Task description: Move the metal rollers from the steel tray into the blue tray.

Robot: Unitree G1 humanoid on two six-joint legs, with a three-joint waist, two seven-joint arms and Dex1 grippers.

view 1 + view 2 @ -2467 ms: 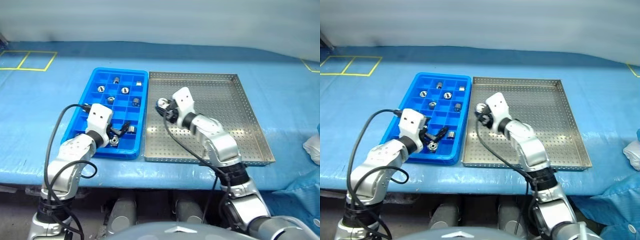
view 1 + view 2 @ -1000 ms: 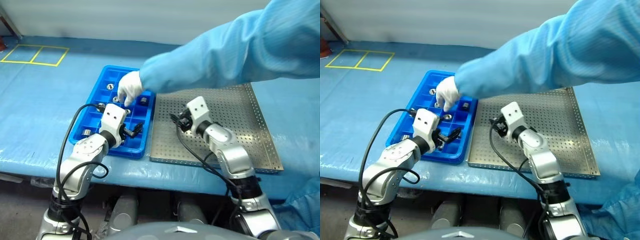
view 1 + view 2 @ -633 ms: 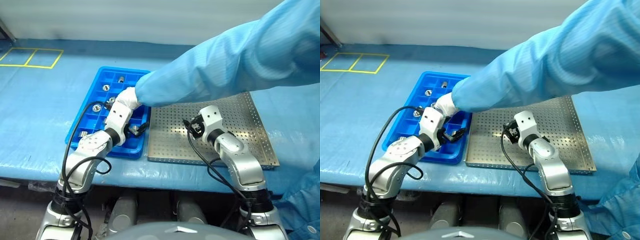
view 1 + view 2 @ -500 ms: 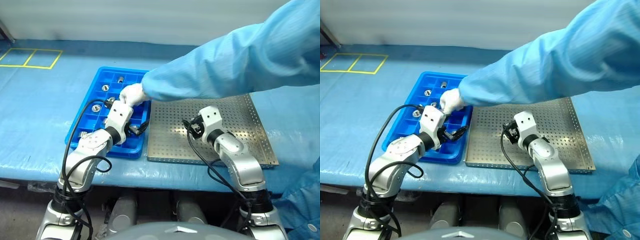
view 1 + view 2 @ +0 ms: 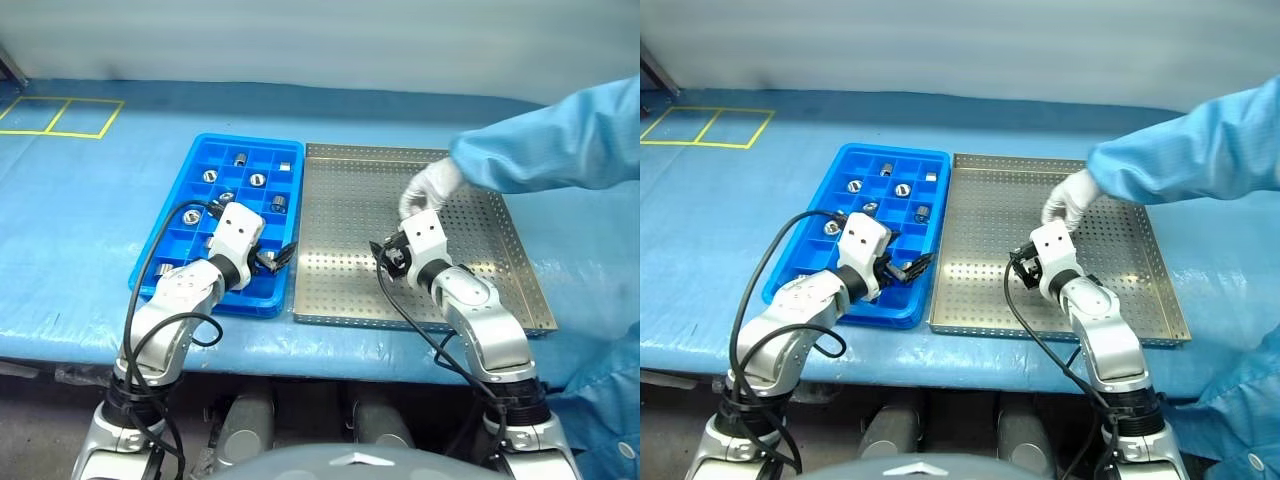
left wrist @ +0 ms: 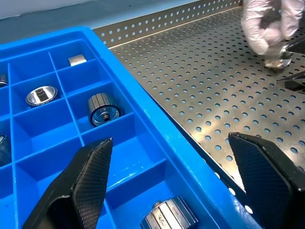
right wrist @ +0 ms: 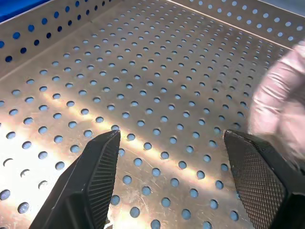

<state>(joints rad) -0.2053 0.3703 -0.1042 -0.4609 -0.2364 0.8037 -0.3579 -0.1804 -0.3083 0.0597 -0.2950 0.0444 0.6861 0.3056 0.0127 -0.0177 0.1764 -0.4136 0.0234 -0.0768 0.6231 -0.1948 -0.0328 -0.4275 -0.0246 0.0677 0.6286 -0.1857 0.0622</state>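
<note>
The blue tray (image 5: 240,140) lies left of the steel tray (image 5: 340,200). Several metal rollers (image 5: 257,180) sit in the blue tray's compartments, and the left wrist view shows one (image 6: 102,109) close up and another (image 6: 169,217) by the near corner. My left gripper (image 5: 275,258) hangs open and empty over that near right corner. My right gripper (image 5: 388,255) stands open and empty over the steel tray's bare perforated floor (image 7: 157,71). A person's white-gloved hand (image 5: 425,188) reaches down just behind it, with something shiny (image 6: 280,53) under its fingers.
The person's blue sleeve (image 5: 550,155) stretches in from the right over the steel tray's far right part. Both trays rest on a blue-covered table (image 5: 80,230) with yellow tape marks (image 5: 60,115) at the far left.
The person's arm has swung off the blue tray, and the gloved hand is now on the steel tray behind my right gripper. The camera view shifted. My left gripper moved a little sideways.
</note>
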